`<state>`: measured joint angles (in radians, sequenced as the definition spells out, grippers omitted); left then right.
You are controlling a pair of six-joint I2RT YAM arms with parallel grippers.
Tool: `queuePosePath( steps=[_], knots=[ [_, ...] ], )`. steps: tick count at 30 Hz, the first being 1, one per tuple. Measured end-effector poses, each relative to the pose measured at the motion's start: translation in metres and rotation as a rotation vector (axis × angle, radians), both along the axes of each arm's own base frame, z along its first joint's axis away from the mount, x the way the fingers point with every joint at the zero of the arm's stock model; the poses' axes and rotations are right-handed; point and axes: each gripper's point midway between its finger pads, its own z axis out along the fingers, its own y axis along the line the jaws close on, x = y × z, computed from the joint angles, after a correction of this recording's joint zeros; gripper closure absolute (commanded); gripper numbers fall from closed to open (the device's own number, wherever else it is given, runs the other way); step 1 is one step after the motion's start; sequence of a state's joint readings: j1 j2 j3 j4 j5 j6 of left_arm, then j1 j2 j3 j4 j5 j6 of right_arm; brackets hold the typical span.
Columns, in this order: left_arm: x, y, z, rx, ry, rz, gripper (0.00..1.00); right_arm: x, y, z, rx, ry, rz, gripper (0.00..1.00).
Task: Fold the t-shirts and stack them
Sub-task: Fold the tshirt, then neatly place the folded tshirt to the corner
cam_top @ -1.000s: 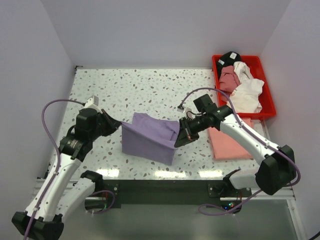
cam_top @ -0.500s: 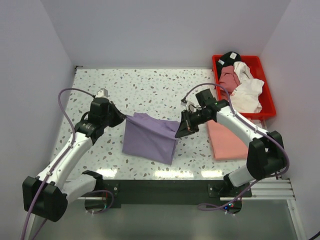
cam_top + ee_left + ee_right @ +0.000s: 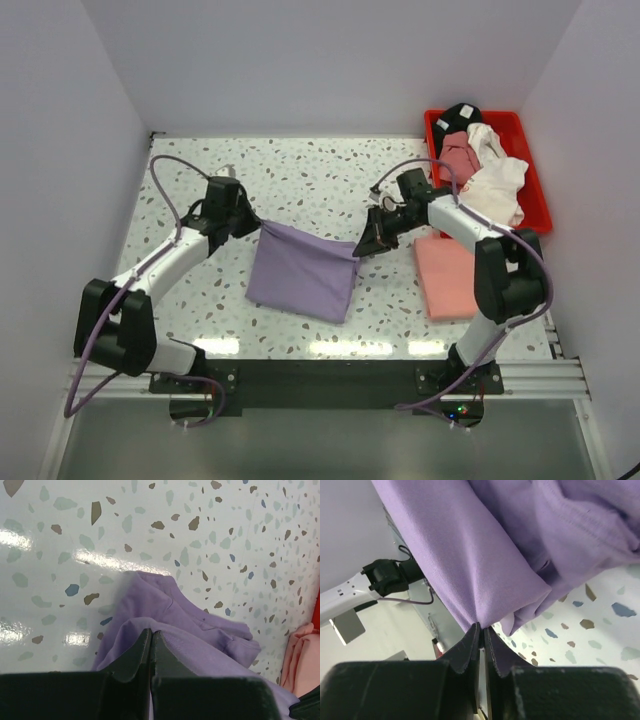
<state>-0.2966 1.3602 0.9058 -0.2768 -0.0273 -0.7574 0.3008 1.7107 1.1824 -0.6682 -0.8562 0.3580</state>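
- The lavender shirt (image 3: 302,272) lies mid-table, its near edge resting on the table (image 3: 390,300).
- My left gripper (image 3: 255,224) and right gripper (image 3: 359,249) are each clamped on a far corner.
- I should lower both evenly, cloth taut, so the fold lies flat.

left gripper (image 3: 251,222) and right gripper (image 3: 361,249) have drawn the lavender shirt (image 3: 300,277) farther back (stretched flatter).

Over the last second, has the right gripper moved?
Yes. The right gripper, shut on the lavender t-shirt, moved up the view, closer to the red bin.
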Motion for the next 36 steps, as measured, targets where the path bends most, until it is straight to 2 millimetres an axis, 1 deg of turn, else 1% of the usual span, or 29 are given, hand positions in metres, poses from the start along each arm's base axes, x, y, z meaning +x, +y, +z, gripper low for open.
queuePosePath(
  steps=[1, 2, 4, 5, 6, 7, 8, 9, 11, 14, 17, 20, 22, 24, 25, 26, 28, 30, 33, 36],
  knots=[
    [0.003, -0.001, -0.004, 0.004, 0.008, -0.001, 0.99, 0.004, -0.001, -0.002, -0.001, 0.001, -0.006, 0.9],
    [0.007, -0.001, -0.008, 0.009, 0.015, -0.003, 0.95, 0.008, -0.002, -0.005, -0.003, 0.005, -0.013, 0.88],
    [0.013, -0.003, -0.016, 0.023, 0.031, -0.011, 0.73, 0.016, -0.004, -0.011, -0.008, 0.014, -0.028, 0.75],
    [0.017, -0.003, -0.02, 0.029, 0.035, -0.013, 0.5, 0.019, -0.005, -0.013, -0.012, 0.019, -0.035, 0.65],
    [0.02, -0.003, -0.024, 0.041, 0.04, -0.017, 0.37, 0.024, -0.006, -0.016, -0.015, 0.023, -0.044, 0.41],
    [0.024, -0.003, -0.027, 0.049, 0.045, -0.019, 0.24, 0.029, -0.007, -0.019, -0.022, 0.027, -0.058, 0.32],
    [0.028, -0.002, -0.03, 0.052, 0.049, -0.017, 0.07, 0.035, -0.009, -0.022, -0.029, 0.018, -0.067, 0.01],
    [0.031, -0.003, -0.031, 0.056, 0.052, -0.017, 0.01, 0.04, -0.01, -0.023, -0.035, 0.009, -0.074, 0.01],
    [0.039, -0.003, -0.031, 0.06, 0.048, -0.017, 0.0, 0.053, -0.013, -0.023, -0.052, -0.019, -0.098, 0.01],
    [0.047, -0.004, -0.022, 0.063, 0.022, -0.026, 0.0, 0.067, -0.016, -0.015, -0.075, -0.091, -0.123, 0.01],
    [0.047, -0.004, -0.014, 0.06, -0.002, -0.028, 0.0, 0.072, -0.023, -0.006, -0.152, -0.175, -0.157, 0.01],
    [0.038, -0.002, -0.005, 0.054, -0.022, -0.027, 0.0, 0.064, -0.032, 0.007, -0.306, -0.311, -0.194, 0.01],
    [0.031, 0.001, 0.002, 0.051, -0.04, -0.024, 0.0, 0.051, -0.032, 0.022, -0.417, -0.435, -0.207, 0.01],
    [0.019, 0.006, 0.009, 0.05, -0.061, -0.017, 0.0, 0.034, -0.027, 0.043, -0.447, -0.562, -0.213, 0.01],
    [0.012, 0.009, 0.013, 0.05, -0.072, -0.012, 0.0, 0.025, -0.029, 0.051, -0.447, -0.607, -0.225, 0.01],
    [0.004, 0.012, 0.016, 0.048, -0.082, -0.004, 0.0, 0.021, -0.032, 0.057, -0.44, -0.641, -0.245, 0.01],
    [-0.013, 0.019, 0.023, 0.043, -0.105, 0.01, 0.0, 0.014, -0.047, 0.066, -0.431, -0.689, -0.319, 0.01],
    [-0.03, 0.026, 0.028, 0.033, -0.127, 0.032, 0.0, 0.01, -0.059, 0.066, -0.411, -0.713, -0.385, 0.01],
    [-0.052, 0.035, 0.034, 0.027, -0.15, 0.056, 0.0, 0.004, -0.065, 0.055, -0.385, -0.709, -0.45, 0.01],
    [-0.07, 0.043, 0.038, 0.022, -0.154, 0.08, 0.0, -0.001, -0.072, 0.043, -0.392, -0.678, -0.505, 0.01]
  ],
)
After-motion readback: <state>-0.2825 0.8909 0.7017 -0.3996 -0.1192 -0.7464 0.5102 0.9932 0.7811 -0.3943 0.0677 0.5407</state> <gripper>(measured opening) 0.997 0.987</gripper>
